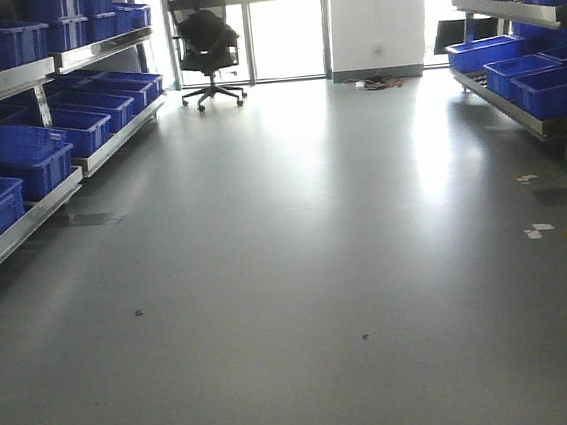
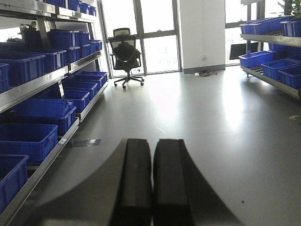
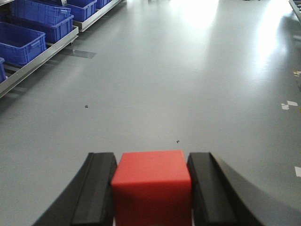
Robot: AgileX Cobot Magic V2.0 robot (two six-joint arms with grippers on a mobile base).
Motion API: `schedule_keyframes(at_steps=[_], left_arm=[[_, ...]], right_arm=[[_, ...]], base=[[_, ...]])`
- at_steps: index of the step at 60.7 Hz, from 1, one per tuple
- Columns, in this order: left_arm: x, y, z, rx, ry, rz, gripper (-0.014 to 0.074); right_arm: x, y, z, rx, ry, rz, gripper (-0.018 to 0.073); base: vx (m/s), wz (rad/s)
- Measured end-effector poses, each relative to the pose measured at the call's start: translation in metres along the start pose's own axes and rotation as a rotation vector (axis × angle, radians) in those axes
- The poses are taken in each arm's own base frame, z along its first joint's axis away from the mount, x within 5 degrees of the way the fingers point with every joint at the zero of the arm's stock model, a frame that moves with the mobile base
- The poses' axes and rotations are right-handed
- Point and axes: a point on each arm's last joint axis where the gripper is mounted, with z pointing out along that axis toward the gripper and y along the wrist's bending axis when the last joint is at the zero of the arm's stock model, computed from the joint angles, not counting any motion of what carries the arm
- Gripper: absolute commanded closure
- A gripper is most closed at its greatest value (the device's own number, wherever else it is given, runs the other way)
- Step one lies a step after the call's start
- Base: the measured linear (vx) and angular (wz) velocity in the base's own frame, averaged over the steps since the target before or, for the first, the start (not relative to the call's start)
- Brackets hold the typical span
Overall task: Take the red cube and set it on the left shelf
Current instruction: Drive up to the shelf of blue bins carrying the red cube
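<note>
The red cube (image 3: 151,186) sits at the bottom centre of the right wrist view, clamped between the black fingers (image 3: 99,188) of the right gripper (image 3: 151,162), its side faces touching both pads. The left gripper (image 2: 151,150), low in its own view, has its fingers pressed together with nothing between them. Beyond both spreads a smooth grey floor (image 1: 299,271) — glossy with window glare, dotted with dark specks, with white tape marks (image 1: 540,231) near the right edge. The left shelf (image 1: 23,222) runs along the left of the front view, loaded with blue bins (image 1: 7,159). A second rack (image 1: 520,114) stands at upper right, and a black office chair (image 1: 207,44) stands by the windows at top centre.
</note>
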Motion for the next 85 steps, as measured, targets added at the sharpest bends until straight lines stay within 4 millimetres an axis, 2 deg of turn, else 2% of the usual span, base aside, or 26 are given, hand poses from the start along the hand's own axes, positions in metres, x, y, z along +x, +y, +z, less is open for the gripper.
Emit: schedule_keyframes(at_steps=[40,85], left_arm=[[0.0000,0.0000,0.0000,0.000,0.000,0.000,0.0491],[0.0000,0.0000,0.0000,0.000,0.000,0.000,0.0491]], right_arm=[[0.0000,0.0000,0.0000,0.000,0.000,0.000,0.0502],[0.0000,0.0000,0.0000,0.000,0.000,0.000,0.0502]], base=[[0.48,0.06],[0.66,0.17]])
